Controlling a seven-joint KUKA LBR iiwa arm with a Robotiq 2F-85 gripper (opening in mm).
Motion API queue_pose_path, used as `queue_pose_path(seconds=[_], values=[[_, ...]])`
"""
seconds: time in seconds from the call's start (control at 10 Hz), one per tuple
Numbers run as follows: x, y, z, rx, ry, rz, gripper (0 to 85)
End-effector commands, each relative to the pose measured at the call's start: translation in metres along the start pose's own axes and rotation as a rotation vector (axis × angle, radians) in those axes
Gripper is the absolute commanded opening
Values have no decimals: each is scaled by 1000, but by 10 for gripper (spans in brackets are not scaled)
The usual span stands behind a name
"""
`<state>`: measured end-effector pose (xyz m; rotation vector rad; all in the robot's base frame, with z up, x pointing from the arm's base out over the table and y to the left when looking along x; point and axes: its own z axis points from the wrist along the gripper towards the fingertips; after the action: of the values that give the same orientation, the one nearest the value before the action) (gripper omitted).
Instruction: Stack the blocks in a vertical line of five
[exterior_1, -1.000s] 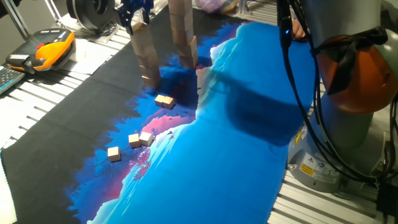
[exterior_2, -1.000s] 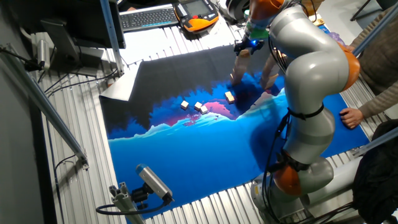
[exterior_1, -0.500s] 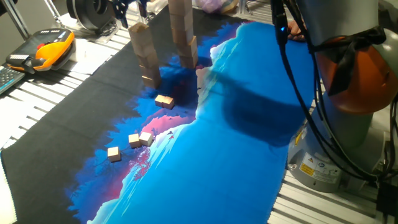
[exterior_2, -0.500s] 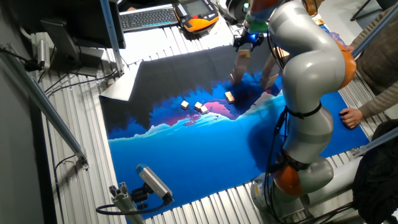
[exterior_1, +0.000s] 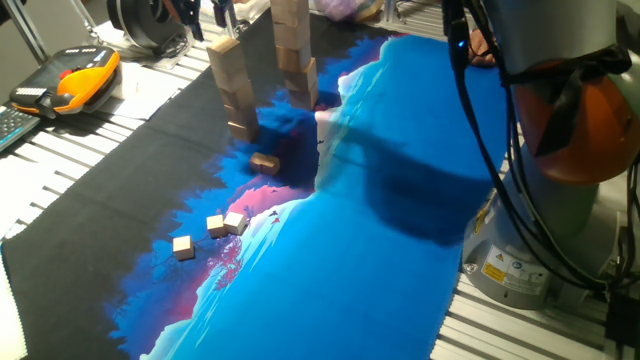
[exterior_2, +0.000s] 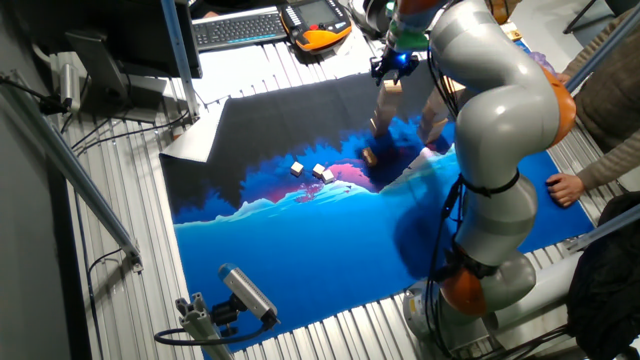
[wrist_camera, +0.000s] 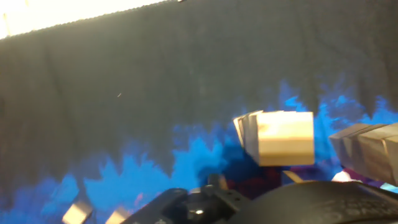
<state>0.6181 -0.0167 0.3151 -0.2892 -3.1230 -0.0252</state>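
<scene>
One fixed view: block stack (exterior_1: 232, 88) upright on worktop (exterior_1: 120, 190); claw (exterior_1: 202, 14) just above its top, fingers apart, holding nothing. A second stack (exterior_1: 294, 55) beside it; 5 loose blocks (exterior_1: 208, 233) nearer.
Other fixed view: claw (exterior_2: 394, 64) directly over stack (exterior_2: 385, 105).
Hand view: stack top (wrist_camera: 285, 137) below, right of centre.

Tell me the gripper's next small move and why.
Probably keep lifting straight up, then head toward the loose blocks. The gripper hangs just above the left stack with nothing visible between its fingers, and the pair of touching blocks on the cloth nearby looks like the closest next pick.
</scene>
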Motion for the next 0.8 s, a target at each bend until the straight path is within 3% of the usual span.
queue_pose_path(seconds=[0.0,0.1,0.4,0.7], values=[[3,2,-1,1,0,-12,0],[10,9,1,16,-5,-18,0],[28,25,10,17,-15,-38,0],[43,39,22,-5,-9,-24,0]])
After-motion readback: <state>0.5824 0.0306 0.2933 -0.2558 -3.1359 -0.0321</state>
